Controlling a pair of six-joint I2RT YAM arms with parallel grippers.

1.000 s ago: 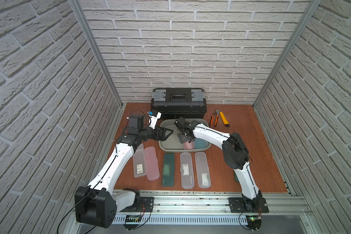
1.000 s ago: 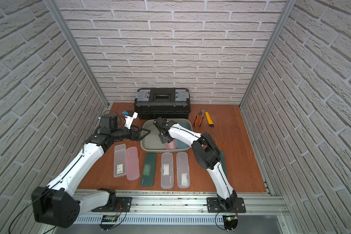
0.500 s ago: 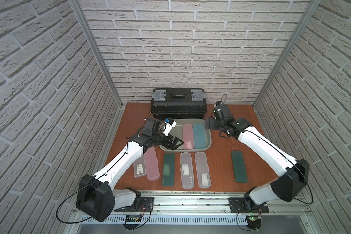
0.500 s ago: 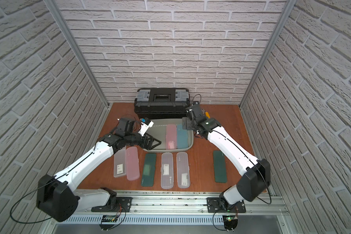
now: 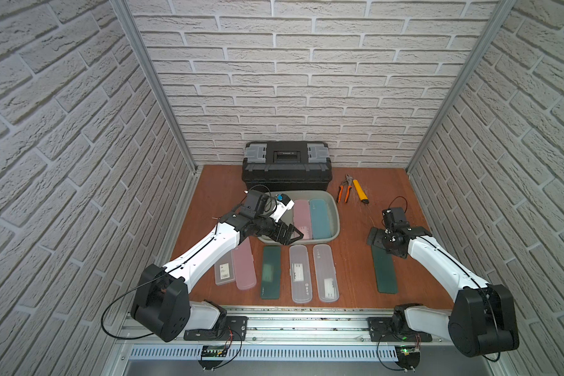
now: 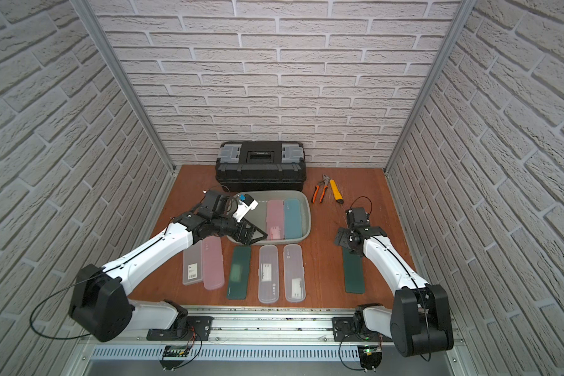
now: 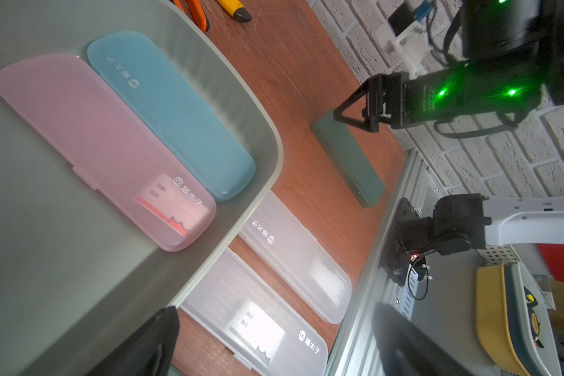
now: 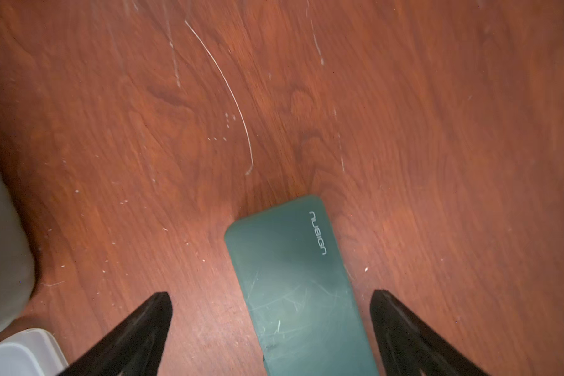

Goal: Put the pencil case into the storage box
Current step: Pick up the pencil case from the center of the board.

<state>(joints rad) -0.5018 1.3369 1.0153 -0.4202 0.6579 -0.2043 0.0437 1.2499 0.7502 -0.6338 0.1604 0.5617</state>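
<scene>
Right gripper (image 8: 271, 302) poised over a dark green pencil case (image 5: 385, 273) that lies on the worktop (image 5: 355, 260), outside the storage box (image 5: 336, 221).

The right jaws stand wide apart, one finger on each side of the case's far end with bare wood showing between finger and case, so nothing is gripped. The case lies flat, well to the right of the box. The left gripper (image 5: 292, 236) hangs over the box's near left corner, its jaws also apart and empty. Inside the box a pink pencil case (image 5: 302, 218) and a blue pencil case (image 5: 319, 216) lie flat side by side, against its right half. A row of five more pencil cases (image 5: 271, 273) lies just in front of the box. Behind the box stands a black toolbox (image 5: 287, 169), with orange-handled pliers (image 5: 344, 192) and a yellow utility knife (image 5: 360, 192) to its right.
</scene>
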